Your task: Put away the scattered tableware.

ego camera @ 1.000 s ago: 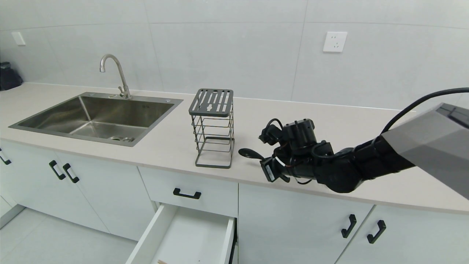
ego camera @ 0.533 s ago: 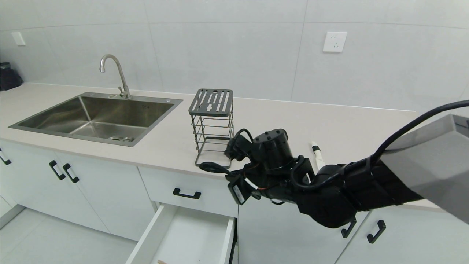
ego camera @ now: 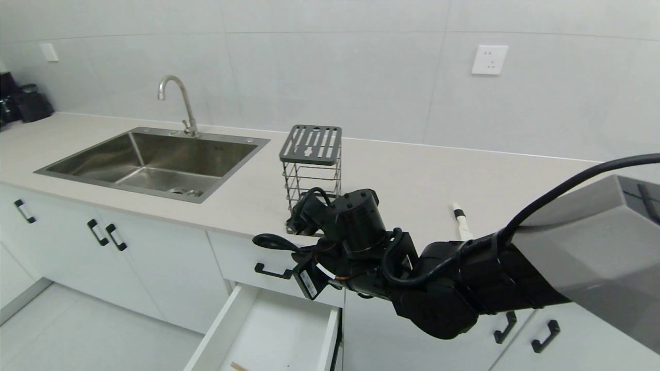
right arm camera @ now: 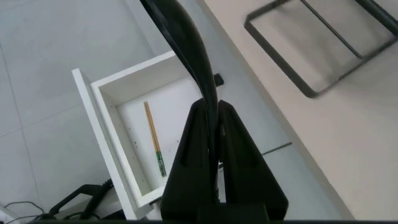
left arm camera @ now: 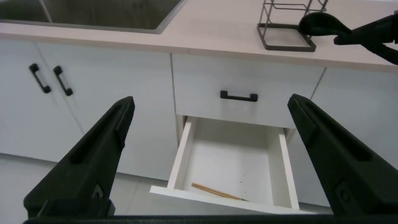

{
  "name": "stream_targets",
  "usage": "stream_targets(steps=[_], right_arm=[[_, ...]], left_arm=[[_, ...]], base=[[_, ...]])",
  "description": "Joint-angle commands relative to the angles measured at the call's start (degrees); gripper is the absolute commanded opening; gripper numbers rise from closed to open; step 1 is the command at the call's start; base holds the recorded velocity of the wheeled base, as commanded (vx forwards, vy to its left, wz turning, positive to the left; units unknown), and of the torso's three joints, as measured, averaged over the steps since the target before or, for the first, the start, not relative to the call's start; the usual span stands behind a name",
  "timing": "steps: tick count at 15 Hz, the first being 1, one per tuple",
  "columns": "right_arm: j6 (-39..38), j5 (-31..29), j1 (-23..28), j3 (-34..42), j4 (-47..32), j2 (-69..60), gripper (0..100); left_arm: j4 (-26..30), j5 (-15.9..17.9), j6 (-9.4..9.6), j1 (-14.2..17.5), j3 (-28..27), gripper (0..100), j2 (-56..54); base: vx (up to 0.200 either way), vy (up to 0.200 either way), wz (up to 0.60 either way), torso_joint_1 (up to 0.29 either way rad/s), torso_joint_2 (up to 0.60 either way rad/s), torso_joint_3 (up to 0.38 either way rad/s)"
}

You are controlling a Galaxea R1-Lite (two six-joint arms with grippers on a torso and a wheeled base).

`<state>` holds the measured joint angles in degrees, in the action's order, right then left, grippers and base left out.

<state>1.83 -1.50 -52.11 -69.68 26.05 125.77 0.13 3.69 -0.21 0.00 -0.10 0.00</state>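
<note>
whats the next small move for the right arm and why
Probably lower the right gripper, shut on the black spoon, down into the open drawer before releasing: the spoon hangs well above counter height above the drawer, where chopsticks lie.

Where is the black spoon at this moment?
In the head view, the black spoon is clamped in the right gripper, just past the counter's front edge, above the open drawer and in front of the wire rack.

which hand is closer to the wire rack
Right. The right hand, holding a black spoon, is just in front of the wire rack; the left hand sits farther back.
</note>
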Motion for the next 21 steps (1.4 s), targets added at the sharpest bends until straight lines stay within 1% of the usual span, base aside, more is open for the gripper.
stream_targets(steps=[1, 13, 16, 17, 19, 21], right_arm=[[0.11, -0.17, -0.27, -0.02, -0.48, 0.44, 0], [0.46, -0.26, -1.5, 0.78, -0.83, 0.44, 0], [0.63, -0.26, -2.47, 3.41, -1.0, 0.26, 0], [1.6, -0.17, -2.73, 4.64, -1.0, -0.09, 0], [2.57, 0.71, -2.73, 4.29, -2.06, 0.09, 0], [3.09, 2.38, -2.73, 2.27, -6.54, 0.53, 0]], left_arm=[[0.04, 0.0, -0.06, 0.0, 0.01, 100, 0.09], [0.04, 0.0, -0.06, 0.0, 0.01, 100, 0.09], [0.04, 0.0, -0.06, -0.09, 0.01, 100, 0.09], [0.04, 0.0, -0.06, 0.0, 0.01, 100, 0.09], [0.04, 0.0, -0.06, 0.0, 0.01, 100, 0.09], [0.04, 0.0, -0.06, 0.0, 0.01, 100, 0.09]], base=[[0.0, 0.0, 0.0, 0.0, 0.0, 0.0], [0.0, 0.0, 0.0, 0.0, 0.0, 0.0], [0.0, 0.0, 0.0, 0.0, 0.0, 0.0], [0.0, 0.0, 0.0, 0.124, -0.01, 0.129], [0.0, 0.0, 0.0, 0.251, -0.04, 0.227], [0.0, 0.0, 0.0, 0.142, -0.01, 0.102]])
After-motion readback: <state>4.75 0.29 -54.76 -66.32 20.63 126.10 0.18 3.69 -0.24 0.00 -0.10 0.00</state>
